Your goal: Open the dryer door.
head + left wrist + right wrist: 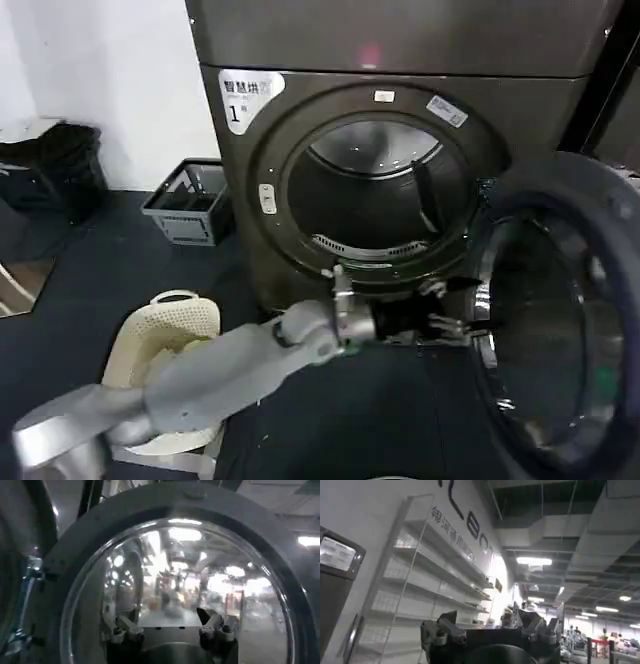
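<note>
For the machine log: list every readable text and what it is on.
"1": white label on the dryer, under Chinese characters too blurred to read.
Small stickers around the opening: unreadable.
Wall lettering in the right wrist view: large letters and Chinese characters, not legible.

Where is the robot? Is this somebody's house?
Probably not a house. It looks like a laundry corner inside a big hall or showroom: a numbered dryer with its dryer door swung open, a plastic laundry basket on the floor, and display shelves under a high ceiling with strip lights.
</note>
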